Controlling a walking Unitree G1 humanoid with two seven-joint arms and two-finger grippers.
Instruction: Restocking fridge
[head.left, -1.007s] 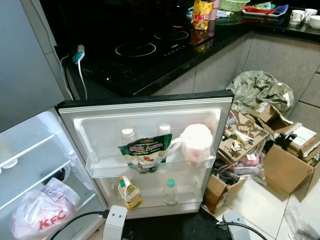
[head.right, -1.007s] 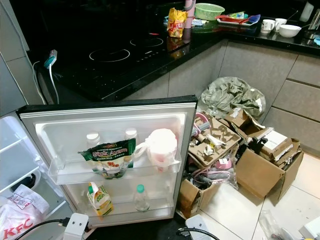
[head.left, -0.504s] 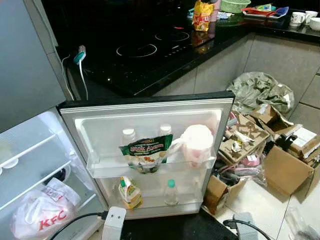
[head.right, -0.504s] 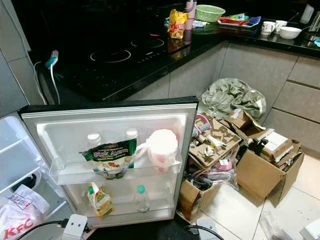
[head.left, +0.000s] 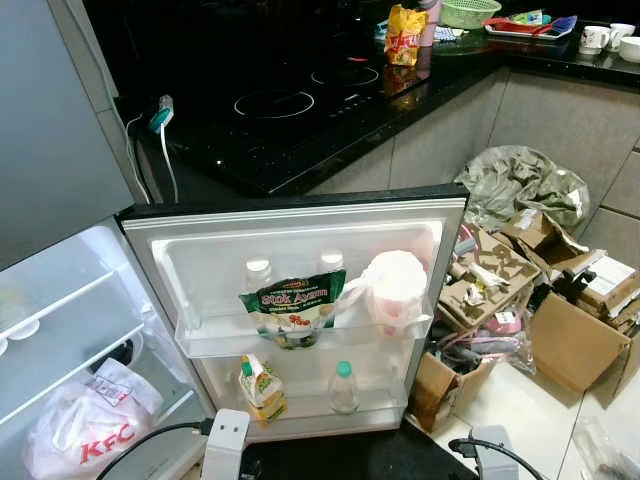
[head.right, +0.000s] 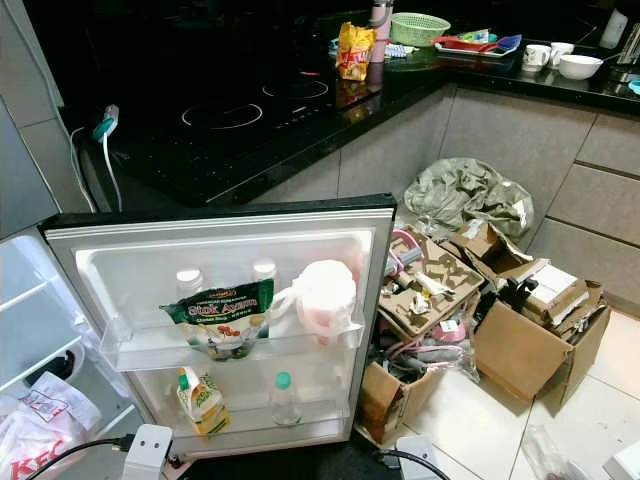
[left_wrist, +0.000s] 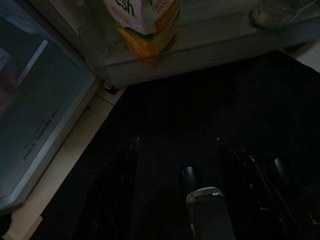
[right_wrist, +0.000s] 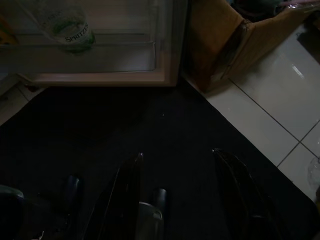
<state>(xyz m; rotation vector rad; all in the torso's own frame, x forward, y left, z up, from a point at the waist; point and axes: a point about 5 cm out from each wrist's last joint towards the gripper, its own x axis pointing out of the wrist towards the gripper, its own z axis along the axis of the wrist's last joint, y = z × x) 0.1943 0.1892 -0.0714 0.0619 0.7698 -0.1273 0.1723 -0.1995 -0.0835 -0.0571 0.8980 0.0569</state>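
The fridge door stands open toward me. Its upper shelf holds a green Stok Ayam pouch, a pink-white bundle in a knotted plastic bag and two capped bottles behind them. On the lower shelf stand a yellow juice carton and a small green-capped bottle. A white KFC bag lies inside the fridge at the left. Both arms hang low in front of the door. In its wrist view my left gripper is open over a black mat, below the carton. My right gripper is open below the bottle.
Torn cardboard boxes and a grey-green bag clutter the tiled floor right of the door. Behind it runs a black counter with an induction hob, a snack bag and cups. A box stands beside the door's corner.
The view has shifted slightly. My right wrist at the bottom edge has slid a little to the right. Nothing on the door shelves has moved.
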